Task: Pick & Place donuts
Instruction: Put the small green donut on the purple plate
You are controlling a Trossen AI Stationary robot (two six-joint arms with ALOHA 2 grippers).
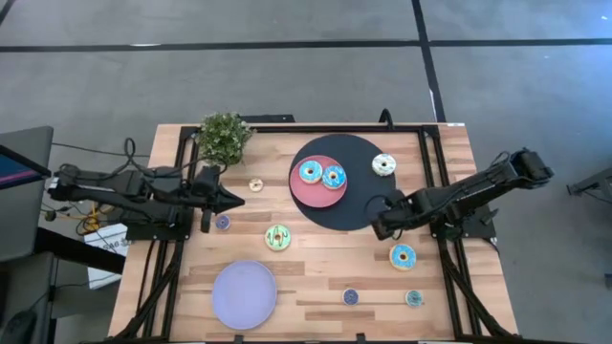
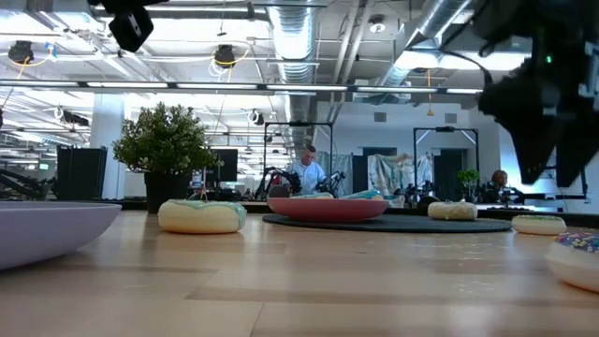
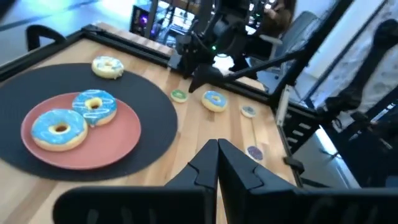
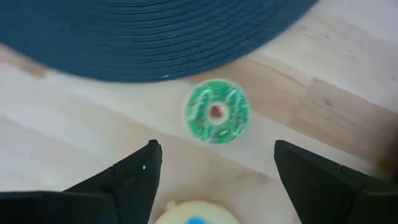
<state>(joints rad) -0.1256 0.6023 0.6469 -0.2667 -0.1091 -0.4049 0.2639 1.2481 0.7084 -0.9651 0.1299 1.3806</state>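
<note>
My right gripper (image 1: 381,227) (image 4: 216,146) is open and points down over a coin-sized green donut (image 4: 217,112) (image 3: 179,95) that lies flat on the wood just off the black mat (image 1: 359,212). The gripper touches nothing and hides that donut in the high view. A cream donut with blue icing (image 1: 403,255) (image 3: 214,99) lies beside it. Two blue donuts (image 1: 310,172) (image 1: 333,176) sit on the pink plate (image 1: 308,193), and a white one (image 1: 383,164) lies on the mat. My left gripper (image 1: 232,201) (image 3: 217,152) is shut and empty, raised near the plant.
A bigger green donut (image 1: 277,237) lies mid-table, with small cream (image 1: 255,184) and purple (image 1: 222,222) ones near my left gripper. Two more small ones (image 1: 350,296) (image 1: 413,298) lie toward the near edge. The lavender plate (image 1: 244,294) sits near left, a potted plant (image 1: 225,137) far left.
</note>
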